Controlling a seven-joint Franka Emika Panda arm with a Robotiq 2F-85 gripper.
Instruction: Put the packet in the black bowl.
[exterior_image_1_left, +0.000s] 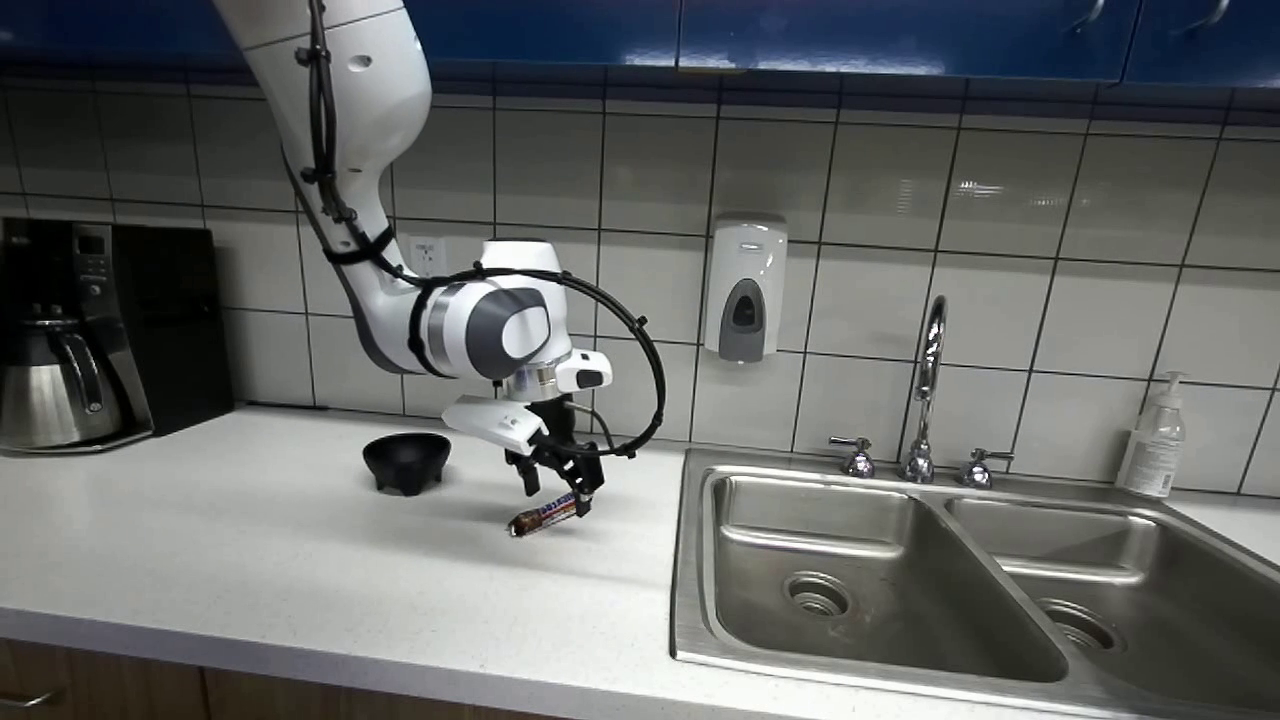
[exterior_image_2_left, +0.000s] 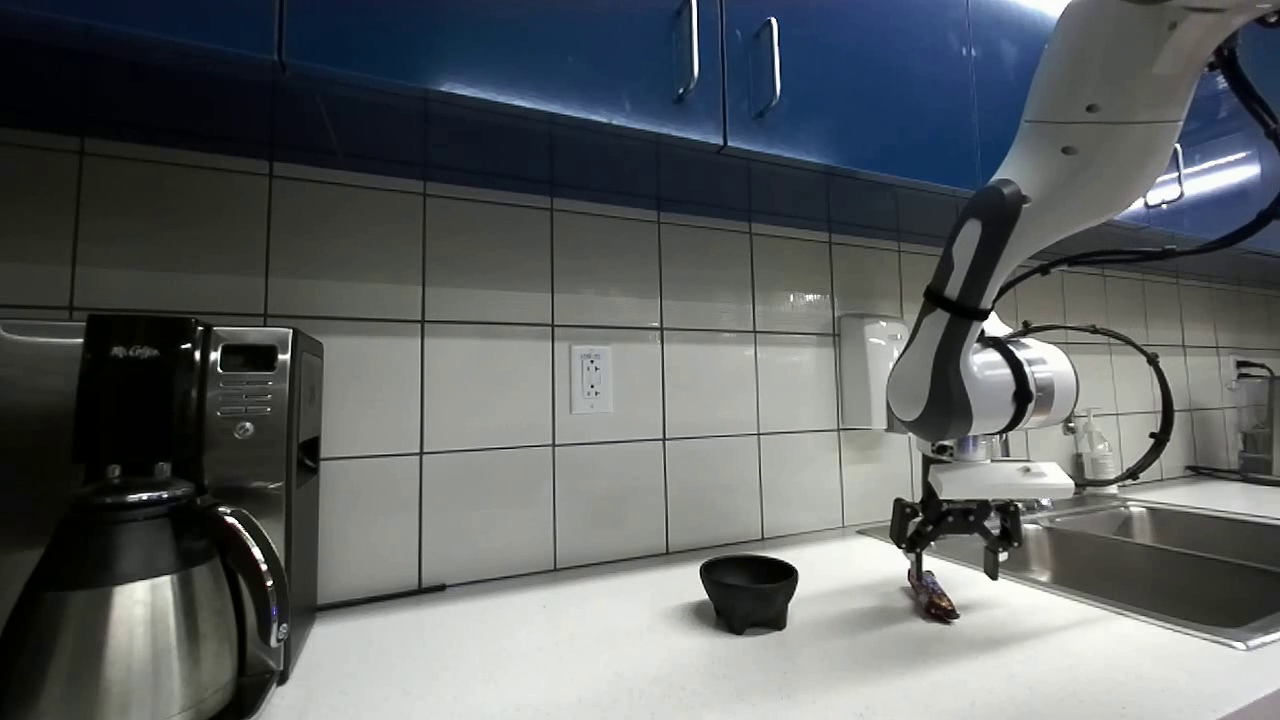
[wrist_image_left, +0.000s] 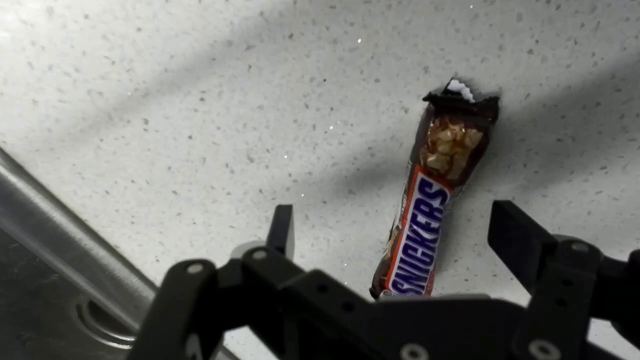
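"So, how far along with putting the packet (wrist_image_left: 432, 195) in the black bowl (exterior_image_2_left: 750, 600)?"

"Early, to judge by these views. Lined up for a grasp, apparently, and no further. Not yet lifted, let alone carried across or dropped in."

"And with the fingers (wrist_image_left: 520, 245)?"

"Spread wide on either side of the packet, clear of it both ways in the wrist view. Holding nothing, then."

"Where to find the packet, exactly?"

"Lies on the worktop (exterior_image_1_left: 300, 560) near the sink (exterior_image_1_left: 692, 560), without touching it. As for the black bowl: stands upright on the same side of the sink, but farther off from it."

"And left to do?"

"Probably close on the packet, lift, travel away from the sink, then let go above the black bowl."

"How to describe the packet?"

"Looks slim and dark brown, with blue SNICKERS lettering on white inside a red-orange border. Toward the end beyond the fingers, shows nuts and caramel, presumably printed. Turns dark and jagged at that tip, with a scrap of white. Torn or merely crimped there? Hard to tell. Partly hidden at the opposite end in the wrist view."
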